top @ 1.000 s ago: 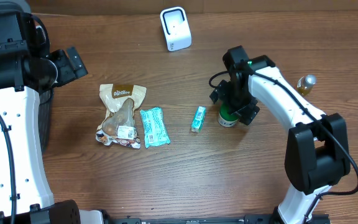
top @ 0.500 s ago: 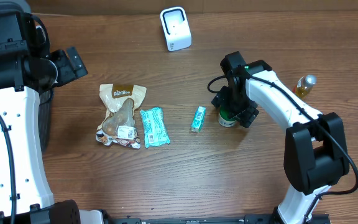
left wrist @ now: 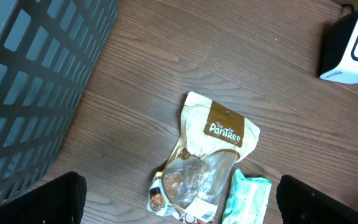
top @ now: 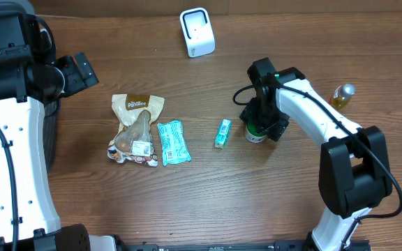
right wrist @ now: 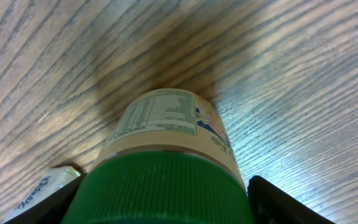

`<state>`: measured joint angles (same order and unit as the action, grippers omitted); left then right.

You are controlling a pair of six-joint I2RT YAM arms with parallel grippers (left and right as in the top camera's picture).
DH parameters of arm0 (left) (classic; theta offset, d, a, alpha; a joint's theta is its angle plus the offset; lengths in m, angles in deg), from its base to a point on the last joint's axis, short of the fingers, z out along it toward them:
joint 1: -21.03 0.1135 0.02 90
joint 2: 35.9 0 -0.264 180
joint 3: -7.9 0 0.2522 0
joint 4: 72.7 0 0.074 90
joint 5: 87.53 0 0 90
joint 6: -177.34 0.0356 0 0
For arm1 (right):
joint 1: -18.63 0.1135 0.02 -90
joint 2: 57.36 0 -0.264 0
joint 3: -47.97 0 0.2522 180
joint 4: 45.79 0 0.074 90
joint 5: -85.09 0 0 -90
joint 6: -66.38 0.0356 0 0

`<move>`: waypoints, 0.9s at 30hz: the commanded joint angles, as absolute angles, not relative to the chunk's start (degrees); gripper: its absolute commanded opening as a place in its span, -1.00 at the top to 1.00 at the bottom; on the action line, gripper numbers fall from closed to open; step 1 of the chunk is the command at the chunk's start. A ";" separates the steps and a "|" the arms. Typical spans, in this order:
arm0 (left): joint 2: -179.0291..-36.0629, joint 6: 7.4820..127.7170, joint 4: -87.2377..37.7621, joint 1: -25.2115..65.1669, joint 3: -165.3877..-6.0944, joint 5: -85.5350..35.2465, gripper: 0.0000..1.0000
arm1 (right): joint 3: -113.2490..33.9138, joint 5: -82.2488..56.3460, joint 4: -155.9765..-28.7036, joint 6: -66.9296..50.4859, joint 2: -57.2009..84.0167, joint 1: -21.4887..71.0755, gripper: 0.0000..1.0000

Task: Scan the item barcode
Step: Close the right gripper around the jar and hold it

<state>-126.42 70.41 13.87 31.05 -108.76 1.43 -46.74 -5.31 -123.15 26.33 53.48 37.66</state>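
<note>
A bottle (top: 255, 132) with a green cap and pale label stands on the table right of centre. My right gripper (top: 261, 123) is down over it. In the right wrist view its dark fingers flank the green cap (right wrist: 160, 186). The left one sits against the cap, and a sliver of table shows by the right one (right wrist: 284, 199). The bottle's printed label (right wrist: 157, 118) faces the camera. My left gripper (top: 82, 70) hovers open at the far left above a brown snack pouch (left wrist: 213, 155), holding nothing. The white scanner (top: 197, 32) stands at the back.
A teal packet (top: 173, 141) lies beside the pouch, and a small green pack (top: 222, 132) lies just left of the bottle. A small golden bottle (top: 342, 94) stands at the right. A dark mesh basket (left wrist: 30, 93) is at the left edge.
My right gripper has settled a little lower and to the left over the green-capped bottle, and its jaws have narrowed around the cap. The left arm has not moved.
</note>
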 commanded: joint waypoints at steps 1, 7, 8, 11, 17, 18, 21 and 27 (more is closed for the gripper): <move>-126.55 71.06 13.87 31.14 -109.11 1.41 -0.99 | -46.48 -4.35 -123.02 21.02 52.70 37.79 -0.47; -126.55 71.06 13.87 31.14 -109.11 1.41 -0.99 | -46.48 -4.35 -122.93 16.72 52.70 37.79 -0.12; -126.55 71.06 13.87 31.14 -109.11 1.43 -0.99 | -46.48 -4.33 -122.91 15.65 52.70 37.79 -0.12; -126.55 71.06 13.87 31.14 -109.11 1.41 -0.99 | -46.48 -4.35 -122.86 8.87 52.70 37.79 -0.12; -126.55 71.06 13.87 31.14 -109.11 1.43 -0.99 | -46.48 -4.33 -123.06 -5.36 52.70 37.79 -0.25; -126.55 71.06 13.87 31.14 -109.11 1.41 -0.99 | -46.48 -4.33 -123.08 -9.05 52.70 37.74 -0.26; -126.55 71.06 13.87 31.14 -109.11 1.43 -0.99 | -46.48 -1.42 -123.13 -10.60 52.70 37.74 -0.28; -126.55 71.06 13.87 31.09 -109.11 1.43 -0.99 | -46.48 -1.14 -123.02 -9.99 52.70 37.74 -0.67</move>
<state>-126.42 70.41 13.87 31.05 -108.76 1.43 -46.74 -2.65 -123.37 -8.92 53.42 37.79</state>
